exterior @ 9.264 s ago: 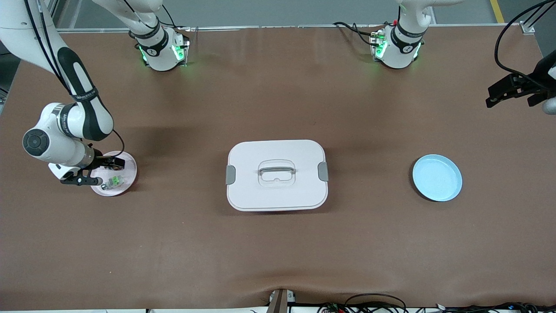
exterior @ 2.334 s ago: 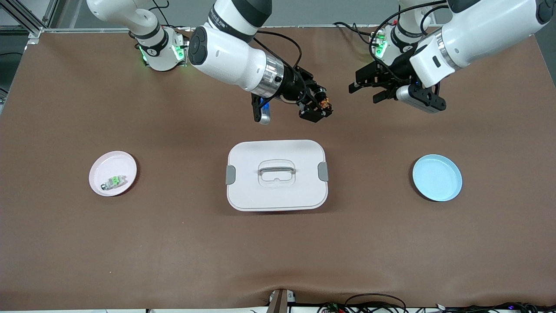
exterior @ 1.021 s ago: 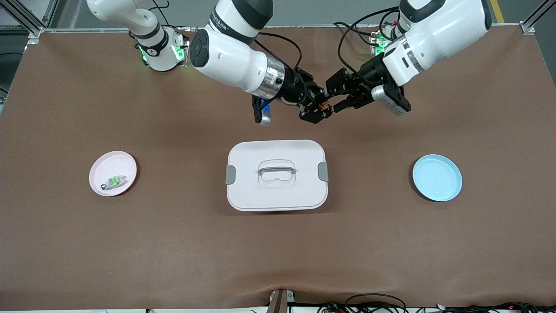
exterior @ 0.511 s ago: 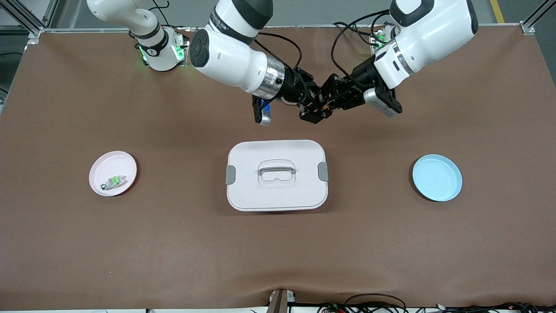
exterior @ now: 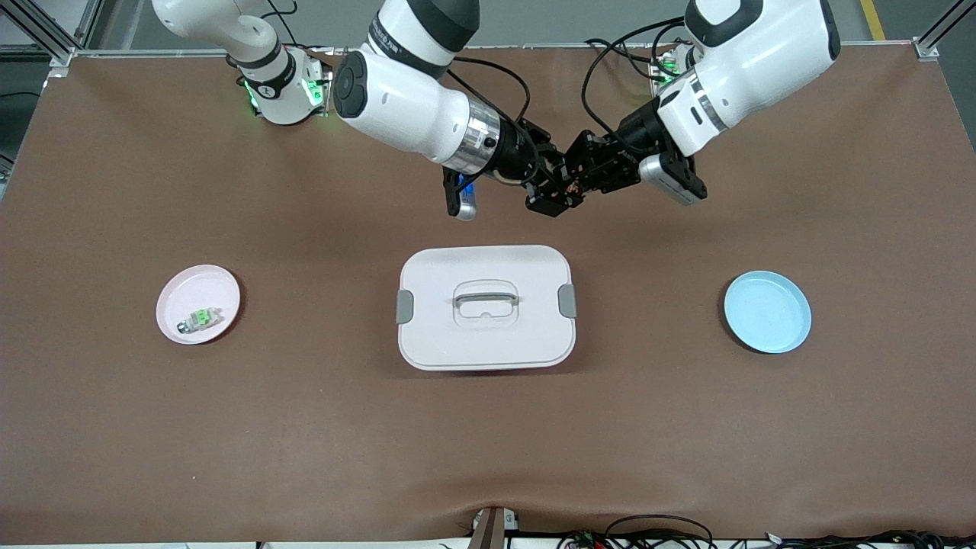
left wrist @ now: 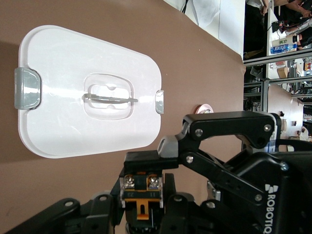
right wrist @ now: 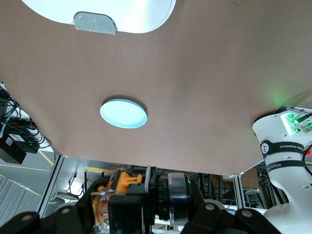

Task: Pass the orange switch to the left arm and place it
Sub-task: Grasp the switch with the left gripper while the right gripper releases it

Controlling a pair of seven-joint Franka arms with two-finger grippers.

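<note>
Orange switch [left wrist: 141, 195], a small blocky black component with orange plastic and two silver screw heads, hangs in the air over bare brown table, farther from the front camera than the glossy white rounded box [exterior: 486, 306]. Right gripper [exterior: 558, 192] is clamped on it; left gripper [exterior: 585, 169] meets it, grip unclear. Front view hides its orientation

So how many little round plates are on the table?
2. The pink plate is at the right arm's end, with a green part on it. The blue plate is at the left arm's end.
</note>
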